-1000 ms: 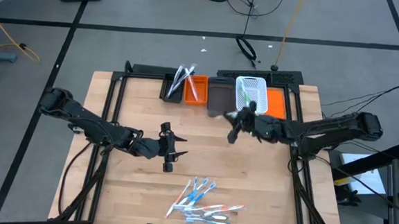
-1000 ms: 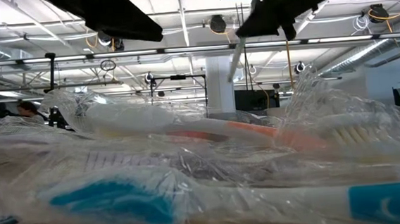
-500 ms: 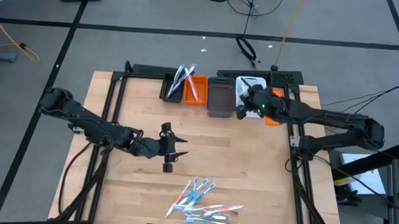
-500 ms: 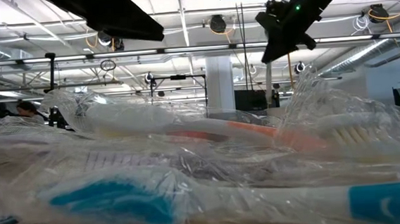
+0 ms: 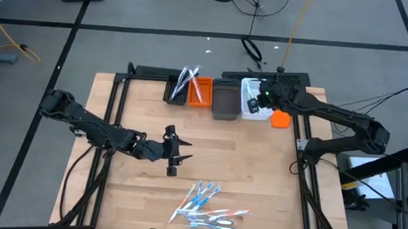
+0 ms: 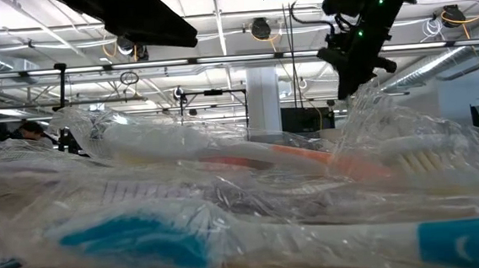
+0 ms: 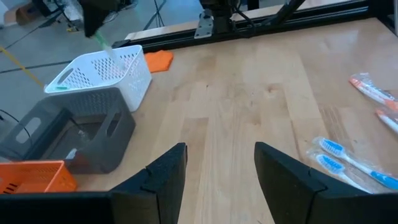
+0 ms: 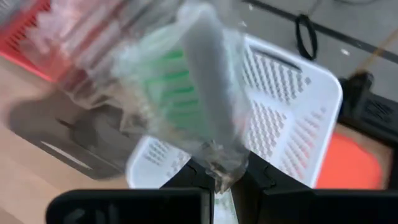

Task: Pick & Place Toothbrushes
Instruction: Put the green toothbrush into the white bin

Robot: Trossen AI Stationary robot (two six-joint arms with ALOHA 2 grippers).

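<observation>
My right gripper (image 5: 253, 105) hangs over the white basket (image 5: 247, 86) at the table's far edge, shut on a green-bristled toothbrush (image 8: 186, 87) in clear wrapping. The left wrist view shows that toothbrush (image 7: 106, 45) slanting down from the gripper toward the basket (image 7: 118, 71). Several more wrapped toothbrushes (image 5: 202, 203) lie in a loose pile near the table's front edge. My left gripper (image 5: 176, 159) hovers open above the table's middle left, with nothing between its fingers (image 7: 168, 180). My right gripper pinches the wrapped toothbrush between its two fingers at one end of the wrapper (image 8: 217, 168), close to the green bristles. The toothbrush sticks out beyond the fingertips and slants down, lifted clear above the white basket.
Along the far edge stand a black bin (image 5: 171, 90) with toothbrushes, an orange bin (image 5: 201, 93) and a dark grey bin (image 5: 224, 103) left of the basket. An orange piece (image 5: 280, 119) lies to its right. Bare wood lies between the bins and the pile.
My right gripper has swung from the table's middle toward the far edge with the toothbrush, turning as it went, and now hangs over the white basket. It has stayed shut on the toothbrush.
</observation>
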